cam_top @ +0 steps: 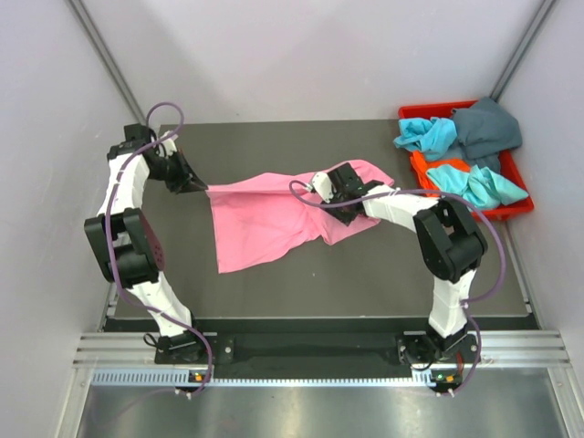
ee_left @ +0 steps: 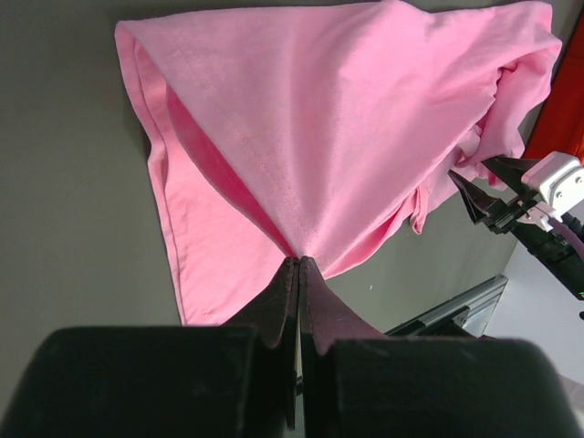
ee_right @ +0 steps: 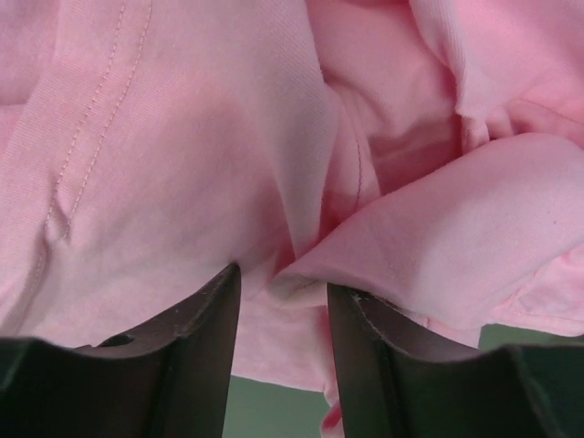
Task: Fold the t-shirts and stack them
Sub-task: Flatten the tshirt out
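Note:
A bright pink t-shirt [cam_top: 265, 219] lies spread and rumpled on the dark table [cam_top: 383, 274]. My left gripper [cam_top: 203, 187] is shut on the shirt's left corner, and the cloth [ee_left: 319, 119] fans out from the pinched fingertips [ee_left: 300, 260]. My right gripper [cam_top: 321, 187] sits over the bunched right part of the shirt. Its jaws stand apart, and folds of pink cloth [ee_right: 182, 137] bulge into the gap [ee_right: 283, 283] between them without being pinched. In the left wrist view the right gripper [ee_left: 474, 196] shows at the shirt's far edge.
A red plastic bin [cam_top: 525, 208] stands at the table's back right corner. It holds turquoise shirts [cam_top: 429, 134], a dark teal-grey one [cam_top: 488, 128] and a bit of orange cloth [cam_top: 424, 166]. Grey walls close in the table at left, back and right.

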`<state>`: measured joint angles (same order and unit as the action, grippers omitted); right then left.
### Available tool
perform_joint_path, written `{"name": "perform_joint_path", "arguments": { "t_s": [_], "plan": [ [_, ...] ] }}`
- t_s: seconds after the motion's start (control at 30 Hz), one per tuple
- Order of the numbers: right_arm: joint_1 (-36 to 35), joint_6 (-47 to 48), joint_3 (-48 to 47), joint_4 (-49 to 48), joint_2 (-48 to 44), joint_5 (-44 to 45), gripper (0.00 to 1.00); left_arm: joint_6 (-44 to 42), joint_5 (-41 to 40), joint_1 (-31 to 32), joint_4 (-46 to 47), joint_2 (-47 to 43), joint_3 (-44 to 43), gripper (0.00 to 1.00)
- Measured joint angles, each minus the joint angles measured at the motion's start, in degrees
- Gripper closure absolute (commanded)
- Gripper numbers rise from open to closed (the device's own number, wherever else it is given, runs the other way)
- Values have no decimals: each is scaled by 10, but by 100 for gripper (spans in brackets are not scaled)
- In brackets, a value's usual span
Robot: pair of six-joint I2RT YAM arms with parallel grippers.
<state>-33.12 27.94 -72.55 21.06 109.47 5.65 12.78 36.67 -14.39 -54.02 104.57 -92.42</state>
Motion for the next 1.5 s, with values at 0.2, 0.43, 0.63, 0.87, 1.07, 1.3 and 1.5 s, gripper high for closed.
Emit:
{"name": "perform_joint_path", "arguments": {
  "t_s": [0.2, 0.43, 0.63, 0.87, 1.07, 1.3, 1.5],
  "plan": [
    [0, 11, 0, -6, 2, 12, 66, 5, 4, -3, 0, 0, 0, 100],
    [0, 24, 0, -14, 2, 23, 75, 7, 10, -6, 0, 0, 0, 100],
    [0, 34, 0, -16, 2, 25, 96, 9, 12, -6, 0, 0, 0, 100],
    [-1, 33, -9, -4, 1, 26, 100, 9, 13, -8, 0, 0, 0, 100],
    [-1, 16, -99, 34, -24, 18, 100, 9, 15, -9, 0, 0, 0, 100],
    [-1, 8, -165, 28, -122, 14, 100, -2, 8, -9, -8, 3, -53, 100],
    [3, 4, -152, 27, -185, -15, 100, -18, -10, -9, -3, 5, -130, 100]
  ]
}}
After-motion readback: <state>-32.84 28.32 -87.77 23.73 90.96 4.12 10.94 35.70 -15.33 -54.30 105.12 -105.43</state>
